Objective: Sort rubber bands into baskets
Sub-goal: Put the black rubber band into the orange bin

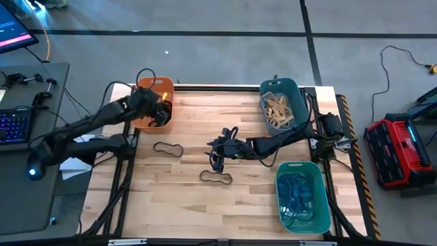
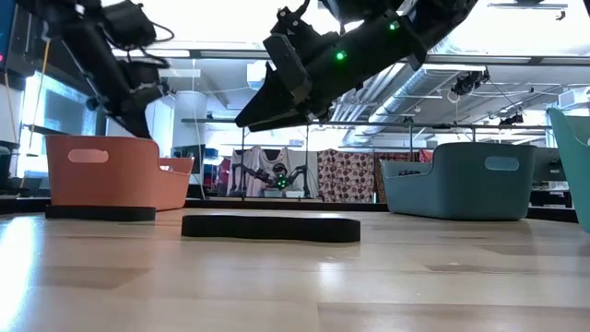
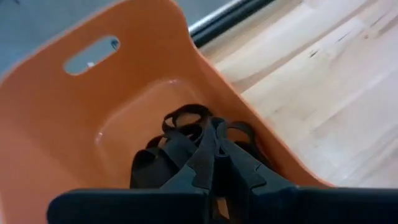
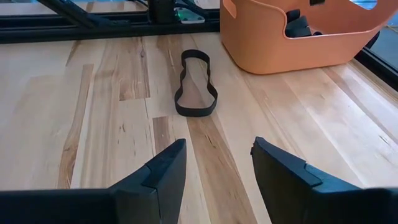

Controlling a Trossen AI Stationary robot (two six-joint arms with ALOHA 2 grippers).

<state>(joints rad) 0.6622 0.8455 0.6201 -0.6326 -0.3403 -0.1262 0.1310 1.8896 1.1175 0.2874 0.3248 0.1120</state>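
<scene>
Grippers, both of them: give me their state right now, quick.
Left gripper: fingers shut, over the black rubber bands inside the orange basket; one band held.
Right gripper: fingers open, empty, above the table.

We see a wooden table (image 1: 184, 198) made of light planks. Three baskets sit on it: an orange basket (image 1: 161, 87) at one far corner, a dark teal basket (image 1: 289, 87) at the other far corner, and a green basket (image 1: 319, 205) near the front. Two black rubber bands lie flat on the wood, one band (image 1: 168, 148) near the orange basket and another band (image 1: 216, 178) closer to the middle.
</scene>
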